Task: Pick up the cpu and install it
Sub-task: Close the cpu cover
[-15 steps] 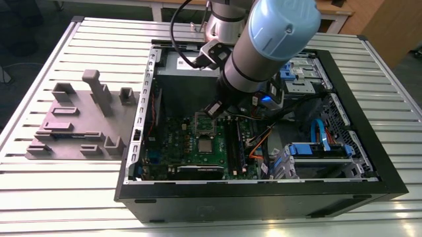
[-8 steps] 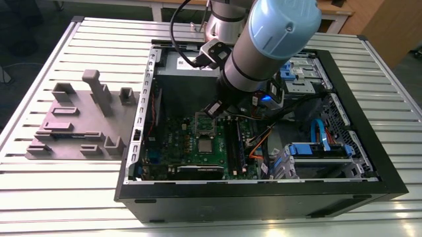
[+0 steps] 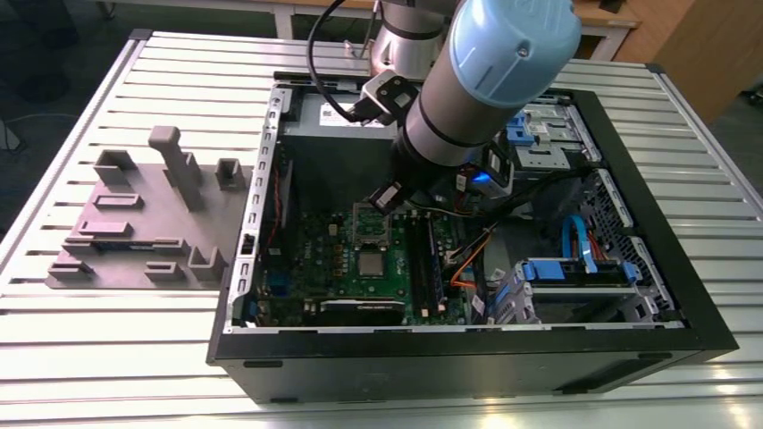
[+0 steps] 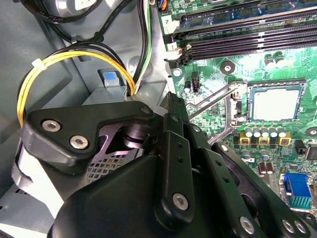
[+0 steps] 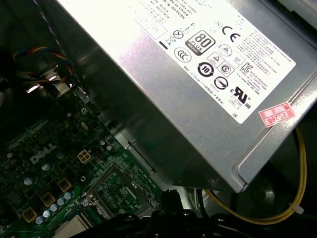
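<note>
The cpu (image 3: 373, 263) sits in the socket on the green motherboard (image 3: 316, 259) — gripper (image 3: 399, 198) just above; it is fully shut. White label on power supply (image 5: 208, 89); slatted metal table (image 3: 120, 340).

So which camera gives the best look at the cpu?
The second wrist view: the cpu lies flat in its open socket, whole top visible. The exterior view shows it small on the green board. The first wrist view catches just a corner.
</note>
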